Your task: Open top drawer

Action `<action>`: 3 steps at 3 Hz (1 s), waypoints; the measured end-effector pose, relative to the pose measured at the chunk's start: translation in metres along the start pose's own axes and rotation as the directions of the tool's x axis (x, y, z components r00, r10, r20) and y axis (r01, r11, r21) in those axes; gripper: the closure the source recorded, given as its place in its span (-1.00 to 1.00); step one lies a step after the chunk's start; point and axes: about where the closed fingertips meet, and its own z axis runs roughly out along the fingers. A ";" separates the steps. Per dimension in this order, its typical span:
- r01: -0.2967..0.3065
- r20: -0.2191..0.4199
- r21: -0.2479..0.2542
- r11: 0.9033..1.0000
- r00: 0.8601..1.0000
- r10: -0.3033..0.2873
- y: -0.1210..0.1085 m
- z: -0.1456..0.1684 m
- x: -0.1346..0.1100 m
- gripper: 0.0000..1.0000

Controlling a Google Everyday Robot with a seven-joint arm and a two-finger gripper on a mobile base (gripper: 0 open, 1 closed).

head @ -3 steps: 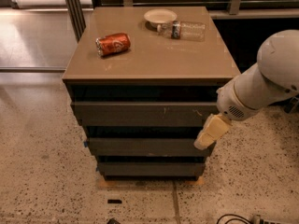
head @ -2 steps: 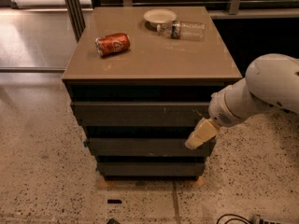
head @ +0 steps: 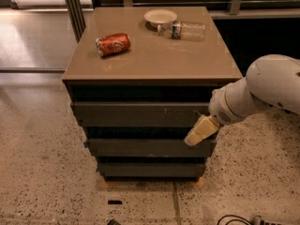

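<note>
Dark grey-brown top drawer point(head: 140, 114) reads as closed, with the gripper point(head: 201, 130) at its lower right corner.

Findings: the top drawer is the uppermost and widest of three flat fronts, directly under the tan cabinet top point(head: 154, 64), with a small pale scratch right of centre. The middle drawer point(head: 140, 147) and bottom drawer point(head: 150, 169) sit below it, each narrower. The cream-coloured gripper hangs from the white arm point(head: 262, 90), which enters from the right; it angles down and to the left across the dark gap between the top and middle fronts. Whether it touches either front cannot be told, but it stands fully open. On the cabinet top lie a red can point(head: 113, 44) on its side, a pale dish point(head: 160, 17), and just beside it a clear bottle point(head: 183, 30) lying flat. Speckled floor point(head: 42, 172) surrounds the unit.
</note>
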 end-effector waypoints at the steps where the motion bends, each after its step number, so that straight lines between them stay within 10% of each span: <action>1: 0.016 0.030 -0.041 0.999 0.999 -0.015 0.004 0.012 0.000 -1.00; 3: 0.040 0.065 -0.107 0.993 0.997 -0.033 0.013 0.041 0.004 -1.00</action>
